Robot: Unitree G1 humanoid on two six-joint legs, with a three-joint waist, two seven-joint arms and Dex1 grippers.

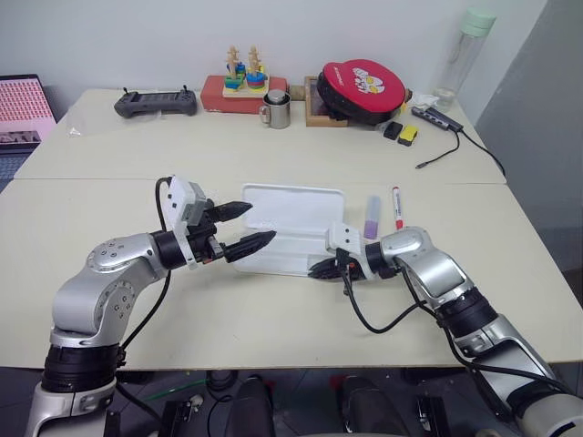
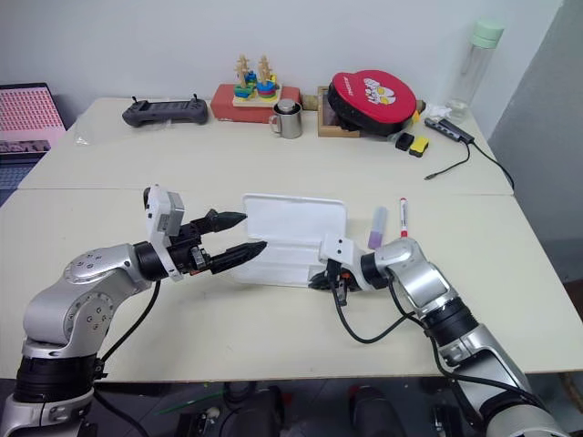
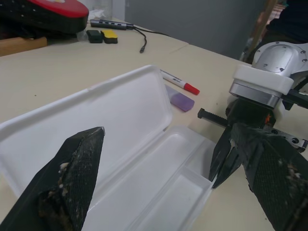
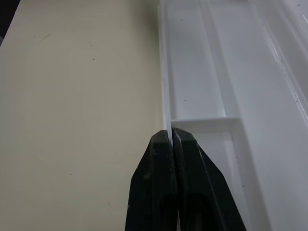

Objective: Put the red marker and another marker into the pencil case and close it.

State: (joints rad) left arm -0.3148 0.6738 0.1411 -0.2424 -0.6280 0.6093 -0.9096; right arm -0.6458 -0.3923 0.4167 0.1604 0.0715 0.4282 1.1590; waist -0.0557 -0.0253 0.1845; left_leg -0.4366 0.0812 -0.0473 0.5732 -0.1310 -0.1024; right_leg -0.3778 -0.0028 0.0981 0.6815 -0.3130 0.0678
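Open pencil case (image 1: 291, 228) at table centre, lid (image 1: 293, 206) laid back toward 12 o'clock, moulded tray (image 1: 282, 250) toward 6 o'clock, nothing inside either half. Just beside the case at 3 o'clock, on the bare table (image 1: 109, 200): short lilac marker (image 1: 372, 218), darker purple end toward 6 o'clock, and a little further toward 3 o'clock the red marker (image 1: 397, 208), slim and white-barrelled, red cap toward 6 o'clock. Both lying roughly parallel, near each other but apart, neither in the case.

Left gripper (image 1: 239, 228) at 9 o'clock of the case, fingers spread wide, nothing between them; one fingertip over the lid's edge, the other over the tray's near corner, level above the plastic. Whether touching the case, cannot tell.

Right gripper (image 1: 321, 269) at the case's 5 o'clock corner, fingers (image 4: 173, 144) pressed tightly together, tips right against the thin front wall of the tray where a cross divider meets it. Whether that wall is pinched between the tips or only touched, cannot tell. Pointing toward 9 o'clock and angled downward.

Along the far edge at 12 o'clock: black handheld controller (image 1: 155, 103), red tray of wooden stacking toys (image 1: 244, 86), steel mug (image 1: 276, 109), red round pouch (image 1: 362, 88) on a wooden block, small black and yellow blocks (image 1: 401, 133), a cabled hub (image 1: 437, 118), pale green bottle (image 1: 465, 55). Laptop screen (image 1: 25, 105) at 10 o'clock.
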